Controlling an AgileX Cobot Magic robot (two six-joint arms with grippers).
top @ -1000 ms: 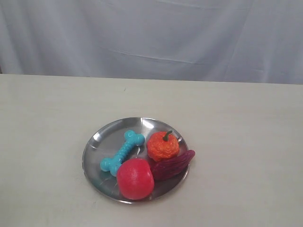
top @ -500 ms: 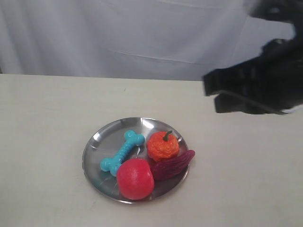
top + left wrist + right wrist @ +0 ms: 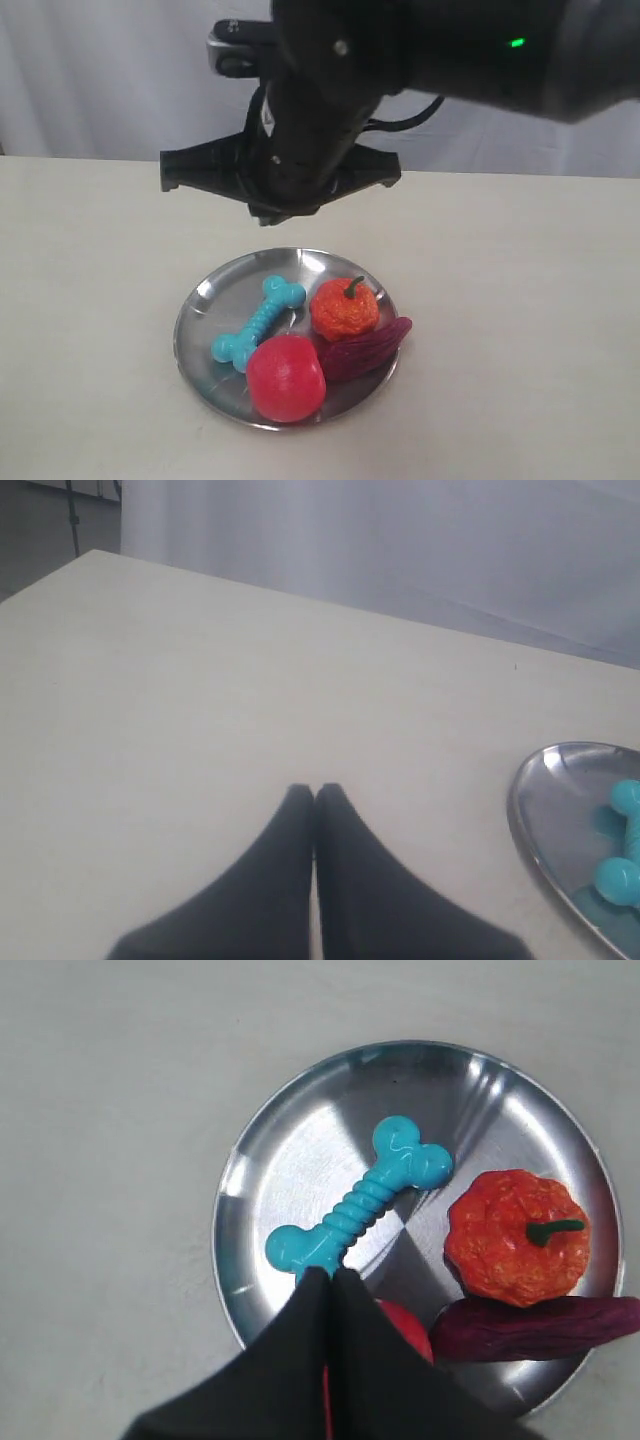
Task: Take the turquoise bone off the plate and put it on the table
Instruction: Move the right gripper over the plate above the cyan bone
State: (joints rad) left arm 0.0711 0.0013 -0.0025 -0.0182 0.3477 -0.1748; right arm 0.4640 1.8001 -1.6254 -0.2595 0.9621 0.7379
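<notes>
The right claw (image 3: 331, 1274) hangs over the plate (image 3: 275, 1175), clear of it, its two black tapered fingers pressed tip to tip with nothing between them. Directly under those tips lies one knobby end of the turquoise bone (image 3: 358, 1203). Its ribbed shaft runs away from the claw across the metal to the other two-lobed end, near the rim. The bone lies flat on the plate. On one side of it the dish is open as far as the rim. On the other side an orange pumpkin toy (image 3: 515, 1235), bumpy and green-stemmed, sits close to the far lobes but apart from them. A smooth red ball (image 3: 405, 1325) lies just beside the lobe under the claw, partly hidden by the fingers. A wrinkled dark purple toy (image 3: 540, 1328) lies against the pumpkin, one end poking over the rim. The plate is round, shallow and mirror-bright. The matte off-white table (image 3: 90, 300) gives wide room all round it, back to a white cloth (image 3: 100, 80). The right arm (image 3: 420, 50), bulky and black, reaches in across the middle and bends downward above the plate's far rim. The left claw (image 3: 315, 792) sits low over the table, fingers closed together on nothing, with the plate's rim well off to its side and open tabletop between
</notes>
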